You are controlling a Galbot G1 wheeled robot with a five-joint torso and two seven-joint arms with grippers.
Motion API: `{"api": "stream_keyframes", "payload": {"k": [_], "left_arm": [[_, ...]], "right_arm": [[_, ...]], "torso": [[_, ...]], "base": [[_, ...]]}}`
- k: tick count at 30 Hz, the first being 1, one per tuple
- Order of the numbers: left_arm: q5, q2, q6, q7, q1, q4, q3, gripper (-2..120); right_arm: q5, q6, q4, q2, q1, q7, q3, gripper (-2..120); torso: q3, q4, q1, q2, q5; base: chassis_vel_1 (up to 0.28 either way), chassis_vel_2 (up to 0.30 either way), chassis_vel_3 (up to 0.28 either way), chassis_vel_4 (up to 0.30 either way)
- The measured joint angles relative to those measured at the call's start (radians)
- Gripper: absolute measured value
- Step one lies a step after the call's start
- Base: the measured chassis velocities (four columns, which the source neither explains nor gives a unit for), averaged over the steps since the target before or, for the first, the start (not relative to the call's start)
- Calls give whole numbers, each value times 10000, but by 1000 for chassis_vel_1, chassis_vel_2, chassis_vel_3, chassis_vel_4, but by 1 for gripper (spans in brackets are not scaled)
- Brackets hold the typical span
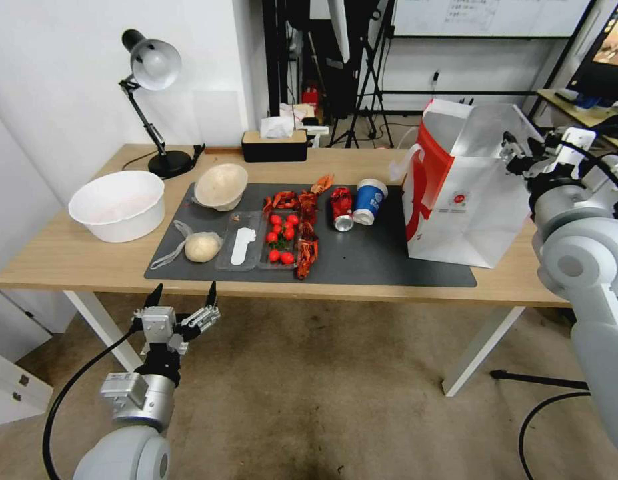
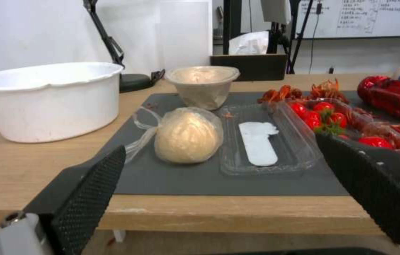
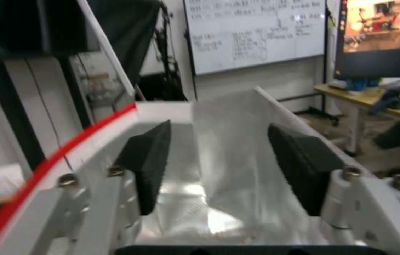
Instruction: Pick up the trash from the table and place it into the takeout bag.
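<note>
On the table [image 1: 69,257] lies a dark grey mat [image 1: 382,263] strewn with trash: a beige paper bowl [image 1: 221,187], a clear bag with a beige lump [image 1: 202,247], a crushed red can [image 1: 341,208] and a blue paper cup [image 1: 370,201]. The takeout bag [image 1: 465,207] stands upright at the mat's right end. My left gripper [image 1: 183,300] hangs open in front of the table's front edge, facing the bagged lump [image 2: 188,136] and the bowl [image 2: 203,85]. At the bag's top right edge, my right gripper [image 1: 515,150] is open and empty, its fingers [image 3: 146,163] above the silvery lining [image 3: 228,170].
A clear plastic tray [image 1: 262,247] of cherry tomatoes and red crayfish shells [image 1: 306,247] lies mid-mat. A white basin [image 1: 119,205] sits on the table's left, a black desk lamp [image 1: 152,67] and a tissue box [image 1: 275,143] at the back. Bare floor lies before the table.
</note>
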Motion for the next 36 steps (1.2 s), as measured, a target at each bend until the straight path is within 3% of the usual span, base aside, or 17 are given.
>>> {"api": "stream_keyframes", "payload": {"k": [1, 2, 11, 18, 27, 30, 31, 36], "left_arm": [[0, 0, 0, 1, -3, 0, 1, 100], [0, 0, 0, 11, -6, 0, 2, 100], [-21, 26, -26, 37, -22, 5, -11, 100], [-97, 112, -46, 40, -45, -2, -85, 100], [-141, 211, -157, 39, -40, -12, -157, 100], [-144, 222, -170, 39, -41, -2, -162, 100], [-153, 249, -194, 39, -46, 28, -169, 100], [-159, 279, -194, 37, -77, 52, -171, 100]], "right_arm": [[90, 207, 15, -9, 9, -112, 2, 62], [441, 1000, 115, -45, 8, -646, 8, 69], [763, 2638, 1343, -176, -1102, -2957, 53, 99], [-602, 3405, 2178, -336, -3125, -4507, -262, 100], [-4217, 3923, 2533, 369, -5631, -4301, -798, 100], [-4522, 4059, 2533, 518, -5958, -4178, -849, 100], [-5308, 4398, 2495, 906, -6749, -3708, -992, 100], [-6547, 5015, 2243, 1202, -7766, -2702, -1296, 100]], "torso": [[0, 1, 0, 0, -1], [-1, 3, 1, 0, -1], [-1, 2, 0, 0, -2], [-1, 1, 0, 3, -2], [-1, 1, 0, 3, -2], [-1, 2, 0, 3, 1], [-1, 1, 0, 3, -2], [-1, 3, -1, 3, -2]], "base": [[0, 0, 0, 0], [0, 0, 0, 0], [0, 0, 0, 0], [0, 0, 0, 0], [0, 0, 0, 0], [0, 0, 0, 0], [0, 0, 0, 0], [0, 0, 0, 0]]}}
